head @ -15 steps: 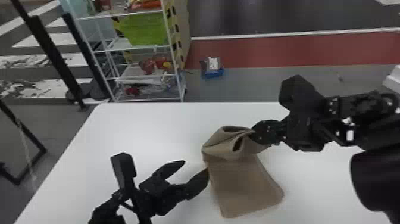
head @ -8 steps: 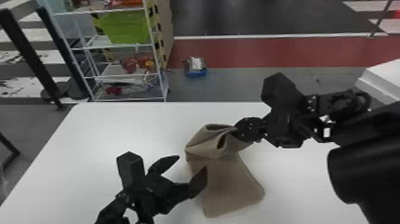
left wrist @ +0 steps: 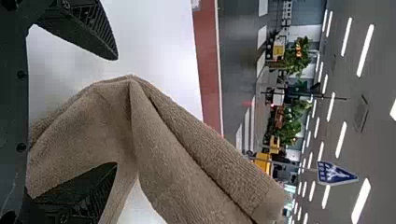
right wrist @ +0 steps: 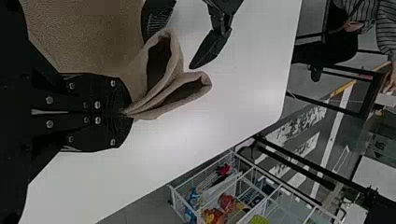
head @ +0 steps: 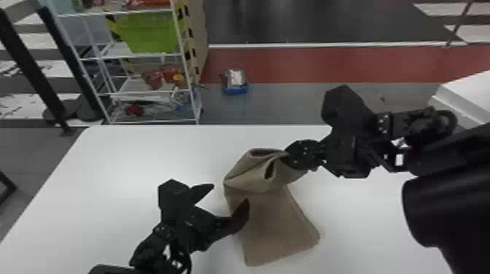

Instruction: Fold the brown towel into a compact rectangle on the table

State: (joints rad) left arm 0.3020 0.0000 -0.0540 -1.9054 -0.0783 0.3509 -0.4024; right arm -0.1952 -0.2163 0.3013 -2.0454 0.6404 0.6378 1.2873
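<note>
Where the brown towel (head: 273, 226) lies: on the white table (head: 120, 175), its near part flat, its far end gathered and raised.
Long axis: running away from the robot, near end slanted a little to the right.
Right gripper (head: 289, 155): at the towel's far right side, jaws clenched on a pinch of cloth.
Left gripper (head: 231, 194): at the towel's left side, jaws parted and grasping nothing; one finger overlaps the cloth in the head view, the other sits out to the left.
Key relation: raised fold (head: 248, 178) just beside the left gripper's opening, toward the far right; the left is the nearer free gripper for that side.
Next move, judged: left jaws to be brought round the fold's left edge and closed, giving a hold at each side.
Condition: folding partway, compact rectangle not reached.
Risk, judged: closing short of the edge, catching one layer only.
</note>
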